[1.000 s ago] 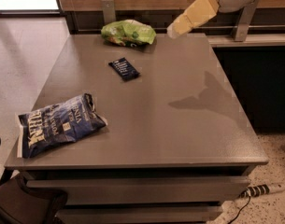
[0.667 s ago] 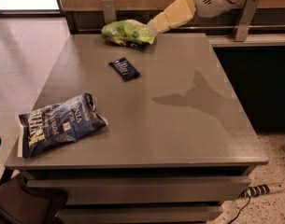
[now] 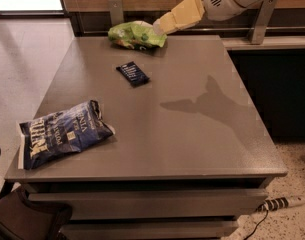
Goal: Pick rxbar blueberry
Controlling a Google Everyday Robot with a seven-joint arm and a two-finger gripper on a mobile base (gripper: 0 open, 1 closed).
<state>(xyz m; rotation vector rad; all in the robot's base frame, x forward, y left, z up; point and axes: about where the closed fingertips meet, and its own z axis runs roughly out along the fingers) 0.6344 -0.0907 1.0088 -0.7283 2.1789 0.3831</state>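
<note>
Nearest the camera, a dark object point(image 3: 27, 219) sits low at the left front corner, too obscured to identify, and a white power strip point(image 3: 282, 202) lies on the speckled floor at the right. The grey worktop point(image 3: 192, 149) is square, with drawer fronts below its front edge. On its near left corner lies a large blue chip bag point(image 3: 62, 134) with white lettering, flat and crumpled, one end close to the left edge. Toward the right of centre, the arm's shadow point(image 3: 207, 101) falls on bare surface. Farther back, left of centre, the rxbar blueberry point(image 3: 132, 74) lies flat in its dark navy wrapper, set at an angle, well apart from the blue bag and clear of all other items. Behind it, at the rear edge, a green chip bag point(image 3: 137, 35) lies crumpled. The hand point(image 3: 161, 25), pale yellow on a white arm entering from the upper right, is raised above the rear of the worktop with its tip over the right end of the green bag, well apart from the bar. The hand is spread wide open; it holds nothing visible.
</note>
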